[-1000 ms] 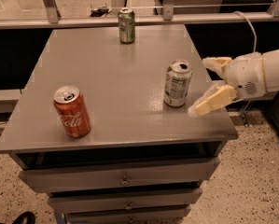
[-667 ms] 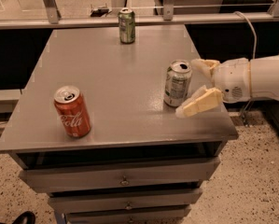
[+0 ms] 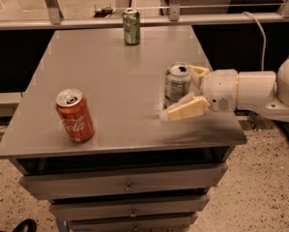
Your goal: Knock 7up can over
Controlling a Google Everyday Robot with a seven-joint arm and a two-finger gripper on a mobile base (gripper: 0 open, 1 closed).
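Now closer, end effector straddling upright 7up can

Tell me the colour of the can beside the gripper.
The 7up can is silver-white with green markings, camera view; the gripper flanks it, open.

Upright silver-white 7up can with green print, between spread fingers of the gripper

Jaws by the 7up can hide its base edge, seemingly; arm cropped right
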